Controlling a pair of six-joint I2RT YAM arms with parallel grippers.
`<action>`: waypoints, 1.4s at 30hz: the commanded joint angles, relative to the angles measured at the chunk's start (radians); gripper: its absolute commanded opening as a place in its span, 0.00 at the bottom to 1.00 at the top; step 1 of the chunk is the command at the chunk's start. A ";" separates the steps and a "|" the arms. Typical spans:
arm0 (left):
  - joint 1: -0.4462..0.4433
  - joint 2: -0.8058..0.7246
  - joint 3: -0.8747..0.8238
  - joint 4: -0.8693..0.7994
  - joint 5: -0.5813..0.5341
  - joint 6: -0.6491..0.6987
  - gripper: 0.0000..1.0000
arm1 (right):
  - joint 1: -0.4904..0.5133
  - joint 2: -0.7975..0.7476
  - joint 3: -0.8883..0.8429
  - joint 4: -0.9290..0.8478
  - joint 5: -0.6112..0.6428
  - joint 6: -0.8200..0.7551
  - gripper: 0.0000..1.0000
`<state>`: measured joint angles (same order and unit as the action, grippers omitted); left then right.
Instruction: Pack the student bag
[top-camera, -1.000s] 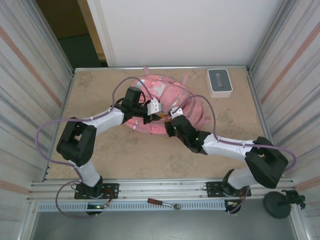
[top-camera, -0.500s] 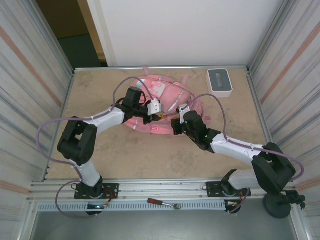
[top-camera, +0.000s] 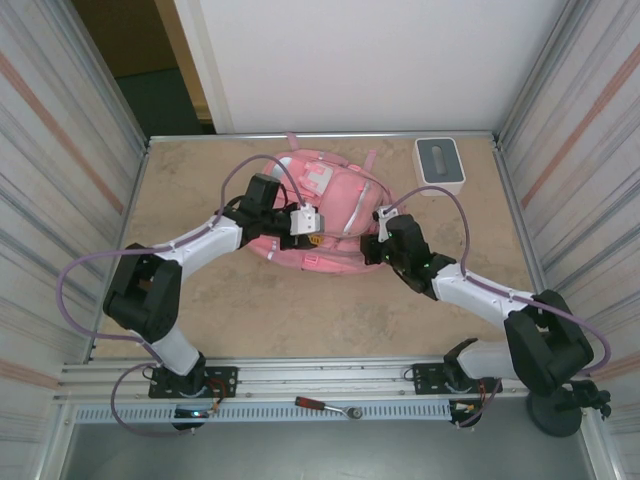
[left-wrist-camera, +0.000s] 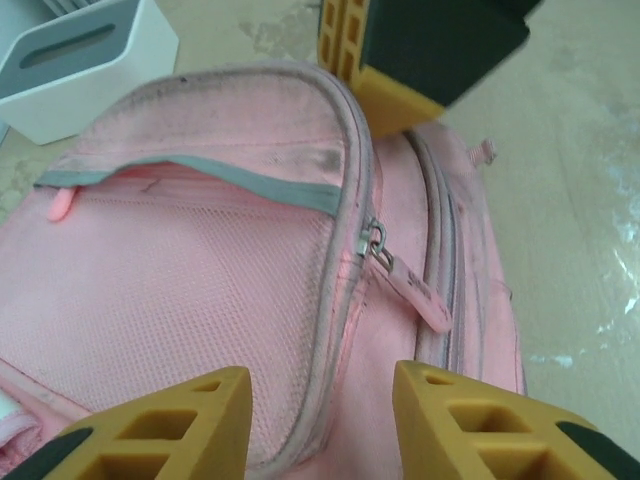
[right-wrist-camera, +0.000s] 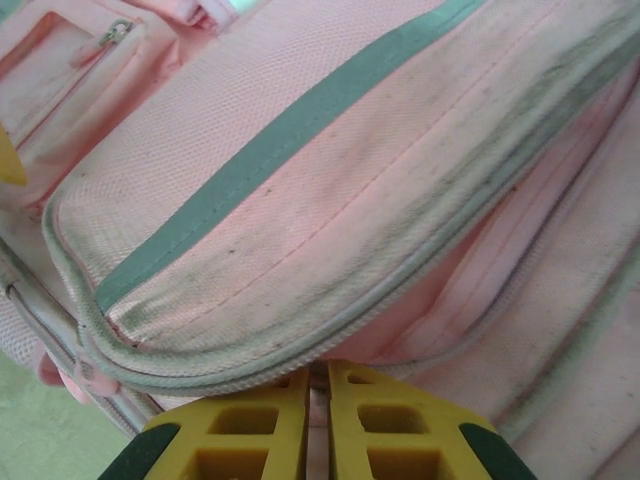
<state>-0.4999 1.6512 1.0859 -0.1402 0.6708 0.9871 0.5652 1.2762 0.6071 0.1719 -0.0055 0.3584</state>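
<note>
I get soft, even overhead light on the tabletop, shadows faint. In the left wrist view glare whitens it toward 3 o'clock; the right wrist close-up goes soft near its corners.

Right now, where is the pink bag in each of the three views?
Top view: the bag lies at the centre.
Left wrist: the bag takes the left and middle.
Right wrist: the bag runs across the picture.
Shared landmark: the white box, upper right from above, upper left in the left wrist view.

One pink student bag, one white box, two robot arms, one red-handled tool
</note>
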 joint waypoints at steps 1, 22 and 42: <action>-0.029 0.024 0.044 -0.079 -0.060 0.109 0.45 | -0.018 -0.059 -0.008 -0.032 -0.017 0.023 0.13; -0.009 0.122 0.101 -0.049 0.001 -0.026 0.04 | 0.203 -0.091 -0.042 0.029 0.173 0.073 0.46; 0.000 0.112 0.082 -0.010 0.077 -0.068 0.02 | 0.395 0.191 0.086 0.140 0.549 0.133 0.56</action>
<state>-0.4984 1.7565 1.1629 -0.1555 0.6731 0.9596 0.9577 1.4376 0.6464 0.2836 0.4759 0.4679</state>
